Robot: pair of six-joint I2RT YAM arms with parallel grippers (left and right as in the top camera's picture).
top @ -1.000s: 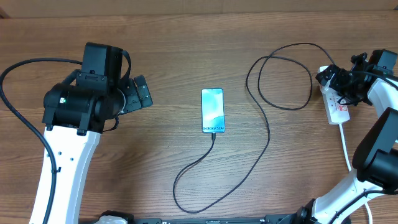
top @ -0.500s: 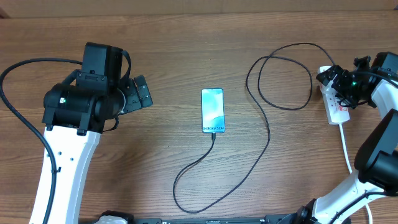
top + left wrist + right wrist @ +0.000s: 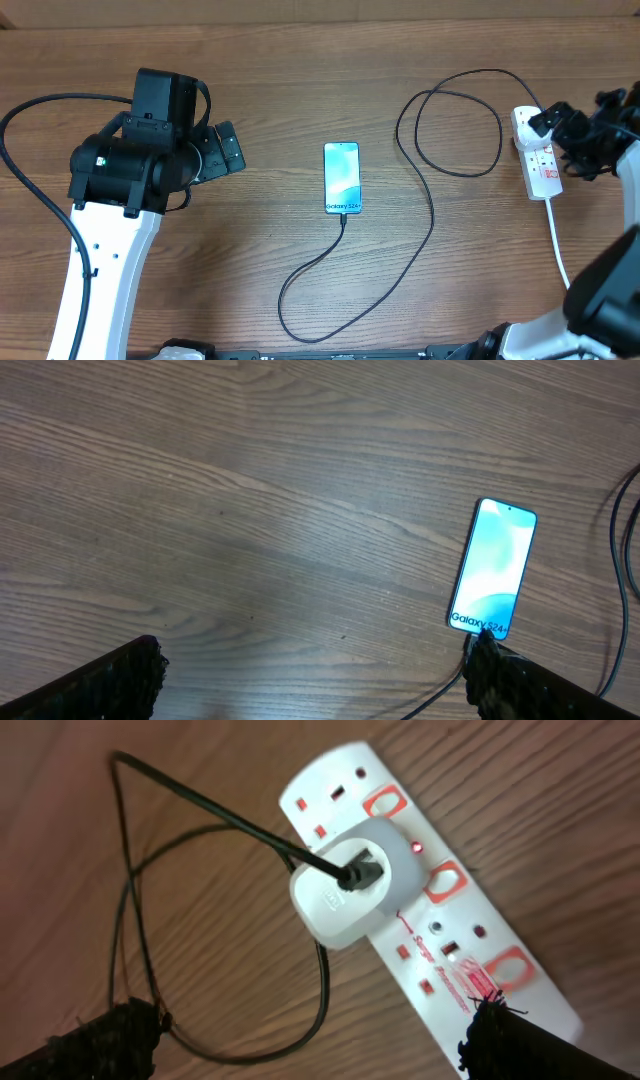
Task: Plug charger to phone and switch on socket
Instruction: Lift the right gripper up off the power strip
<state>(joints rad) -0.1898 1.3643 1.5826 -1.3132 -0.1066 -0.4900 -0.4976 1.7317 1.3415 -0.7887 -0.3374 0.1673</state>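
Flat at mid-table, screen up: the phone [image 3: 341,178], with the charger [image 3: 431,205] plugged into its lower edge and looping off to a white adapter [image 3: 345,892] seated in the socket [image 3: 440,935] at far right. Just over that socket, the right gripper [image 3: 310,1045], fingers spread wide, grasping nothing. Well left of the phone, the left gripper [image 3: 315,680], likewise spread and empty.

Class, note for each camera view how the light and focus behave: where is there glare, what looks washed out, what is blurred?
Overhead: even light, everything sharp. Left wrist: a pale sheen lies across the table; the phone screen glows bright; the left fingertips are blurred. Right wrist: the white socket is nearly washed out; the right fingertips are fuzzy.
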